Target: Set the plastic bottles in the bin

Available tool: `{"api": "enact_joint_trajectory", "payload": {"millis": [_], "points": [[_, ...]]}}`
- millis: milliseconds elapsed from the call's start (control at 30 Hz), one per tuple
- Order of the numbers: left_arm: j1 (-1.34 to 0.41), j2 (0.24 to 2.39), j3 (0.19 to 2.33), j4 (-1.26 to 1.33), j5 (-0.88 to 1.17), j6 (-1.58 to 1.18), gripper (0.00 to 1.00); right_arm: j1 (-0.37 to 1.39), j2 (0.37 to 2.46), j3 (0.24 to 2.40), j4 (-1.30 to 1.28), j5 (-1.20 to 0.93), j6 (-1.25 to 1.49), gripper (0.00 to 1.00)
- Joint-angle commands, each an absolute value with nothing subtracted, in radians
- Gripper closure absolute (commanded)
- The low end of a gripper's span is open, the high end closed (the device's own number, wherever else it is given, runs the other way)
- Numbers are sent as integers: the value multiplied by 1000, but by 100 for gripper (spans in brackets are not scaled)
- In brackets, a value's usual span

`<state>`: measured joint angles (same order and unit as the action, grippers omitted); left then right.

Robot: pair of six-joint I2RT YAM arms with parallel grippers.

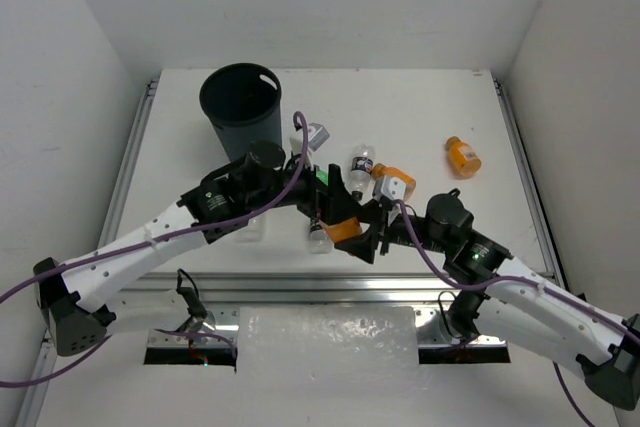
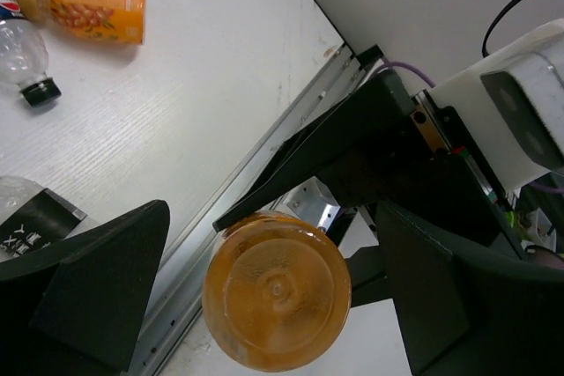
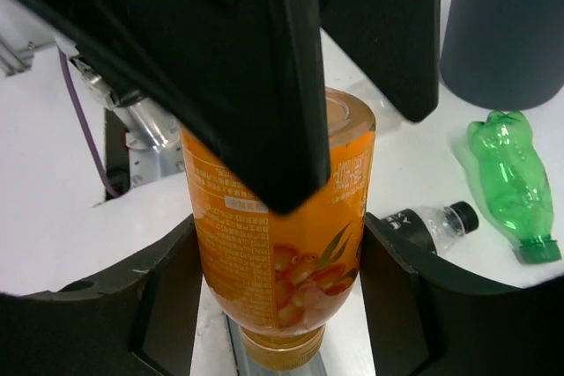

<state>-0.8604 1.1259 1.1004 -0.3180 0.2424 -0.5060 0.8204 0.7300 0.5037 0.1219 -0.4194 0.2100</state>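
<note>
At the near middle of the table, both arms meet over one orange bottle.

Right claw: closed on this bottle. One finger presses each side of the body just above the neck. The cap end points away from the right wrist camera.

Left claw: spread wide around the base end of the same bottle. The left wrist view shows a gap between each finger and the bottle, and no contact is seen. The flat bottom of the bottle faces that camera squarely.

Bin: upright at the far left of the table, beyond the left arm and well apart from the held bottle. Its inside is dark, so its contents cannot be told.

Other bottles noted, all lying on their sides on the table:
- A second orange bottle lies alone toward the far right, well apart from both claws.
- A third orange bottle lies just beyond the claws. Just beside it is a clear bottle with a black cap.
- A green bottle lies near the foot of the bin, cap end toward the right wrist camera.
- A bottle with a black label is partly hidden behind a finger of the left claw, and its full shape cannot be made out.
</note>
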Motion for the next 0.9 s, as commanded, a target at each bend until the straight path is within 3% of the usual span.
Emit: {"api": "enact_joint_trajectory", "payload": {"millis": [0,167,233,300,367,400,433,500,533,567,733,867], "points": [[-879,1129,1112,-282,269,-502,0,818,736,577,140,-393,160,86],[-891,1147,1132,-377,190,-491,2,818,721,598,138,-344,129,86],[-891,1149,1134,-383,184,-489,9,818,729,620,124,-339,118,86],[-891,1155,1134,-371,222,-486,21,818,732,626,124,-330,118,86],[-891,1160,1141,-345,254,-489,58,818,741,626,136,-334,120,83],[-891,1163,1144,-338,253,-492,88,818,742,623,141,-339,124,80],[-891,1163,1152,-336,242,-495,100,818,742,621,146,-341,126,69],[-891,1161,1183,-354,168,-508,100,818,732,603,158,-298,143,48],[-891,1160,1212,-385,132,-515,100,818,717,589,164,-266,147,21],[-888,1158,1229,-405,39,-520,100,818,710,586,161,-206,153,3],[-770,1187,1432,-612,-245,-543,100,819,684,644,0,35,176,1],[-498,1261,1627,-727,-377,-511,100,818,731,765,-225,303,230,1]]}}
